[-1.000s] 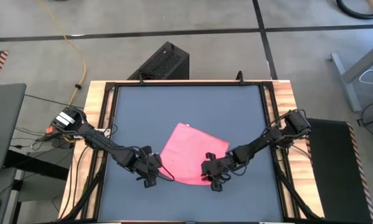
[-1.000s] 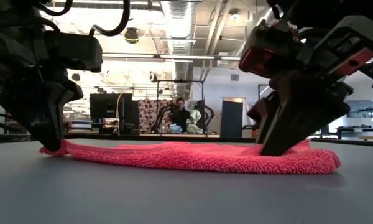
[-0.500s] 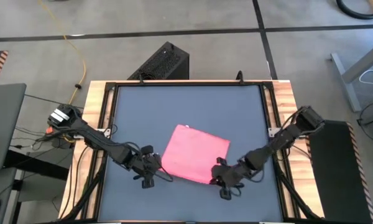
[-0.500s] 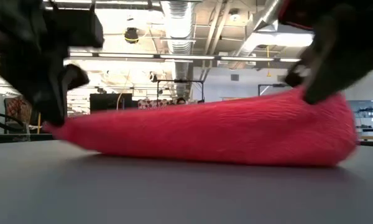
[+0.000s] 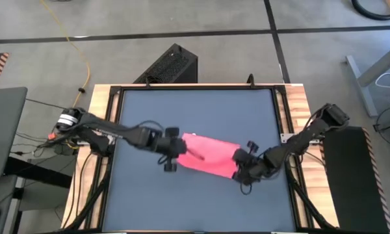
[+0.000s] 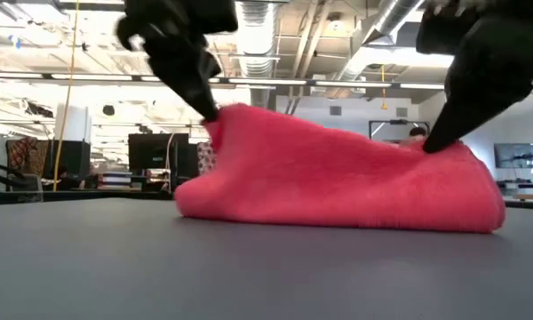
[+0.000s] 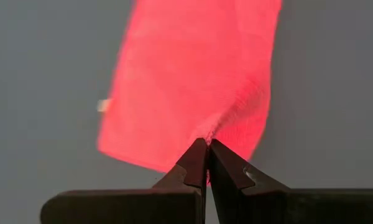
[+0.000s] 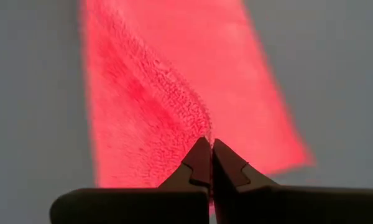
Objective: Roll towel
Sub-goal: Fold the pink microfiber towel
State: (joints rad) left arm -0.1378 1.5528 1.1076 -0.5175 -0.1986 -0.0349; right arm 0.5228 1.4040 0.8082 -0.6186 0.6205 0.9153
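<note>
The pink towel [image 5: 208,156] lies near the middle of the dark grey table [image 5: 195,107]. Its near edge is raised and its far part rests on the tabletop, so in the low view the towel [image 6: 338,182] stands as a hump. My left gripper [image 5: 181,151] is shut on the towel's left end. My right gripper [image 5: 238,164] is shut on its right end. Both hang above the tabletop and slant downward. My left gripper pinches the towel's raised left corner [image 7: 206,132] between its two fingers, slanting down from the table's left. That corner [image 6: 219,114] is held well above the table, and the cloth falls away below it to the tabletop. My right gripper pinches the towel's edge near the right corner [image 8: 205,134] between its two fingers, slanting down from the right. The held spot [image 6: 431,149] is lifted, lower than the left corner. One layer or several, I cannot tell.
A wooden frame [image 5: 103,123] runs round the table. A black box [image 5: 172,65] stands on the floor beyond the far edge. Bare tabletop lies on all sides of the towel.
Both grippers have risen and gone toward the far edge, the left also toward the right. The towel lay flat a second ago. Its near edge is now lifted and carried over the rest, which has stayed on the table. From above the towel shows as a narrower band.
</note>
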